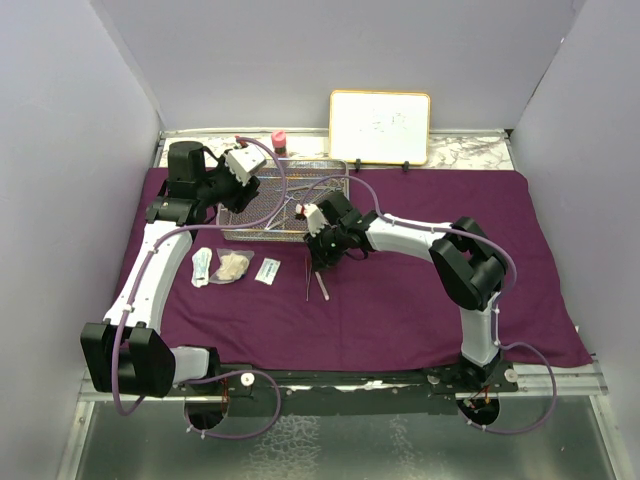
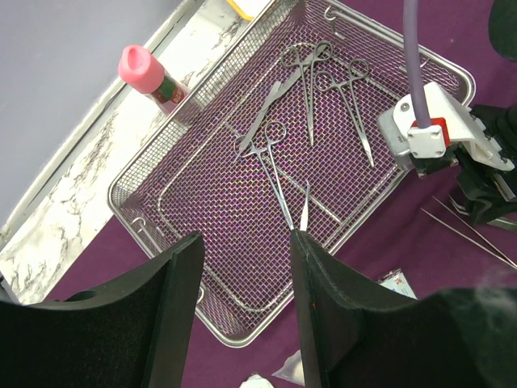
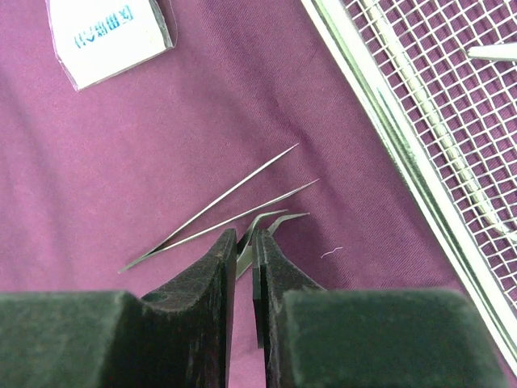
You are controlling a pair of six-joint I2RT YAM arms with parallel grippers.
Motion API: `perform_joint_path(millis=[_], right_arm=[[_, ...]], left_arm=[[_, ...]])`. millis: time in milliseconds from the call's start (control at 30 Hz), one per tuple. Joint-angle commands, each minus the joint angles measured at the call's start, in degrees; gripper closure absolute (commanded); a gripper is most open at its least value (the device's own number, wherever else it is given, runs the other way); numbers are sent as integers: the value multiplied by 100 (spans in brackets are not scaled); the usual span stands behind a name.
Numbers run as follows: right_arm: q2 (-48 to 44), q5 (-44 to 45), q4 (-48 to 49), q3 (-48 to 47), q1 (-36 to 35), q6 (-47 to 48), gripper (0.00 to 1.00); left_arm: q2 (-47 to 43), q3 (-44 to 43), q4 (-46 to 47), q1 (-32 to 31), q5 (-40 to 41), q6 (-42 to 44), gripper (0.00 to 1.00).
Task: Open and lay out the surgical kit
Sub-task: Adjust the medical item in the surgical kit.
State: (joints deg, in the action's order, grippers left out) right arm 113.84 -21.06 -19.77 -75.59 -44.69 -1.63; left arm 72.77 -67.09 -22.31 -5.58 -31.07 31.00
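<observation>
The cloth (image 1: 400, 300) lies spread flat over the table. The tray (image 1: 262, 237) sits on its far half, left of centre, with the long side along the cloth's far edge. Several ring-handled clamps (image 2: 311, 89) lie loose on the mesh, mostly toward the tray's right end.

The right gripper (image 3: 245, 236) is down at the cloth, just off the tray's near right corner. Its fingers are drawn almost together on a bent forceps (image 3: 275, 218), and the angled tips stick out past them. A straight forceps (image 3: 234, 191) lies on the cloth right beside it, prongs slightly apart.

The left gripper (image 2: 245, 250) hangs above the tray's left end with its fingers spread – nothing between them.

Along the cloth in front of the tray's near edge, from left to right, lie a small packet (image 1: 203, 266), the gauze (image 1: 235, 265) and another packet (image 1: 267, 270).

Beyond the cloth's far edge stand a bottle (image 2: 149, 74) and a whiteboard (image 1: 380, 127) – the bottle behind the tray, the whiteboard behind the tray's right end.
</observation>
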Motion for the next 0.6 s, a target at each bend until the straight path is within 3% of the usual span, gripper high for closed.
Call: perform_joint_path(millis=[0,367,567], right_arm=[[26,199,13,-128,-54,-189,88],[-197,371,125,95,-57,-505,99],[-451,425,283,322,-58,-704,99]], left_arm=[[-2,21,113,31,-207,59,50],[34,3,114,31,-207,71,50],[78,-19,119,31,-198,70,49]])
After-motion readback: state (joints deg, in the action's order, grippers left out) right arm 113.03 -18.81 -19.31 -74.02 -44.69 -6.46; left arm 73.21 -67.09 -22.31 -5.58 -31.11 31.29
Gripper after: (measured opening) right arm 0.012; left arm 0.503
